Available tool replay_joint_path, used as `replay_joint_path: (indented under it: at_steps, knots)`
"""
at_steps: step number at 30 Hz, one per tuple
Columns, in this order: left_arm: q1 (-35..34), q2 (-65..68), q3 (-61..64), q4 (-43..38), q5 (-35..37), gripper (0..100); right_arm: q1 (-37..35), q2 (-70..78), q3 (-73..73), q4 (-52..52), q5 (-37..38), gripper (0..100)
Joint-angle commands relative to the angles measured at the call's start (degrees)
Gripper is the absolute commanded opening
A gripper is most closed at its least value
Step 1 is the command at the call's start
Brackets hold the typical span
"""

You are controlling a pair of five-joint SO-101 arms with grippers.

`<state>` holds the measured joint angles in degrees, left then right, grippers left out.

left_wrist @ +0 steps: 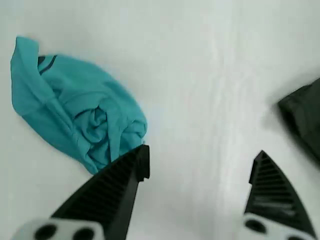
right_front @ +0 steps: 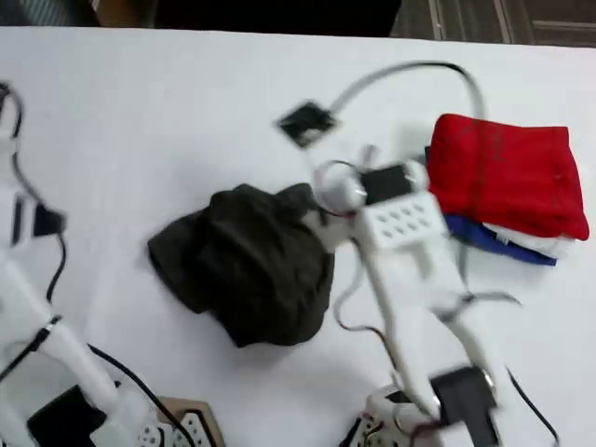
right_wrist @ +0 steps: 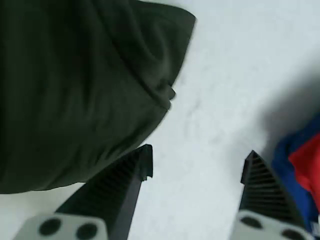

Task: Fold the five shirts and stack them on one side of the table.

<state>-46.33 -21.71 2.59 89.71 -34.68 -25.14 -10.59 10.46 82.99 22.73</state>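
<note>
As things lie now, step in hand: the fourth shirt, by my reading. Three look folded and you are lined up on the dark shirt (right_front: 247,265).
Dark shirt: crumpled in a heap near the middle of the table (right_front: 140,102), neither spread nor folded.
Stack: on the right arm's side of the table, with a red shirt (right_front: 503,172) on top, a blue shirt (right_front: 480,235) under it and a white shirt (right_front: 535,244) peeking out at the edge.
Teal shirt (left_wrist: 75,115): bunched up on the table beneath the left arm, apart from the dark one. It is probably your last.
Right hand (right_wrist: 197,155): jaws wide apart and holding nothing. It hangs over bare table between the dark shirt's edge and the stack, one jaw just beside the dark cloth.
Left hand (left_wrist: 200,155): jaws also apart and empty, over bare table between the teal shirt and the other edge of the dark shirt.
Next move: I judge you must flatten the heap before any fold. Bring each hand to its own side of the dark shirt, pinch a hem or shoulder rather than a thick wad, and draw the cloth out flat.
Risk: the right arm sits close to the stack, so a wide sweep could knock the folded shirts askew.
</note>
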Motion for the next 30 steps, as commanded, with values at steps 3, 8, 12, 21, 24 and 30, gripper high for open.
replay_joint_path:
  at_steps: [3, 8, 12, 21, 24, 30]
  knots:
    - [-10.81, -0.62, 8.22, -6.24, -5.27, 34, -12.44, 17.27, -24.09, 5.93, -0.18, 29.3]
    - [-19.87, -0.53, 13.67, -10.9, -8.62, 34, -20.09, 33.98, -40.88, 7.43, -0.44, 29.3]
    - [-26.2, -0.53, 16.66, -13.71, -11.87, 34, -22.46, 46.11, -51.6, 7.43, -0.44, 29.3]
    - [-33.32, -0.53, 21.14, -16.7, -16.97, 34, -29.41, 63.34, -70.15, 7.87, 0.0, 29.3]
    - [-34.2, -0.88, 20.97, -16.7, -17.58, 34, -29.67, 68.79, -72.18, 7.43, 0.0, 29.3]
    - [-34.29, -0.88, 20.88, -16.26, -17.49, 34, -28.26, 76.97, -77.71, 8.66, 0.09, 25.3]
